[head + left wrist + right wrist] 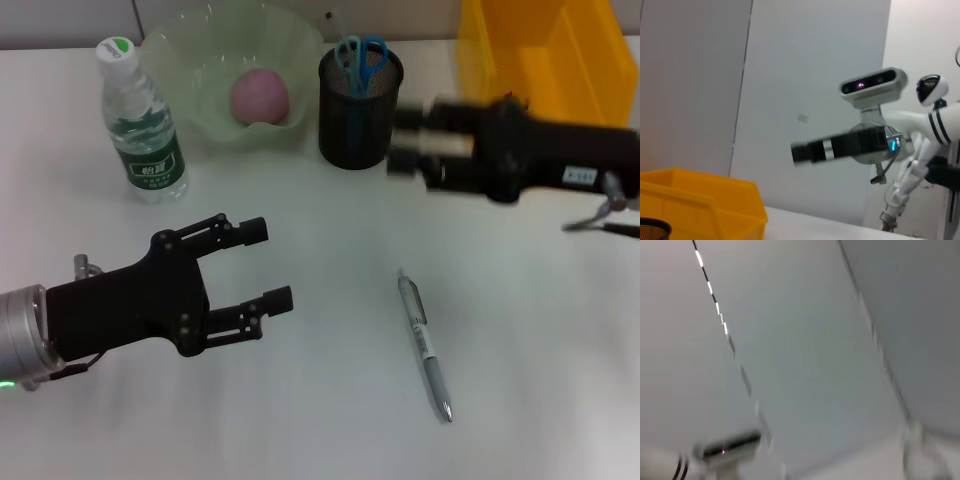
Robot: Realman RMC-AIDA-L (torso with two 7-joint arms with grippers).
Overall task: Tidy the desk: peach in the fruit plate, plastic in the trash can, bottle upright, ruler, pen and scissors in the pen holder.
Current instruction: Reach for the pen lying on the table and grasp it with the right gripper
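Pen (425, 345): lying flat on the desk (320, 420); light, stiff, slippery, best gripped mid-barrel.
Left gripper (262, 270): hovering nearby, fingers apart.
Right gripper (404, 140): hanging beside the pen holder (358, 125), fingers apart, empty.

A: What stands at the far right of the white tabletop (300, 420)?
B: A yellow plastic storage bin (545, 55); it sits at the back edge, with an inner divider wall showing; its open top faces up; the left wrist view shows the same bin from low down, its rim and a sloping front wall in yellow.
A: And behind the tabletop?
B: A pale grey wall (805, 75) made of flat panels; a thin vertical seam runs between two of them; the right wrist view shows mostly blurred grey surface with a dashed line of bright marks.
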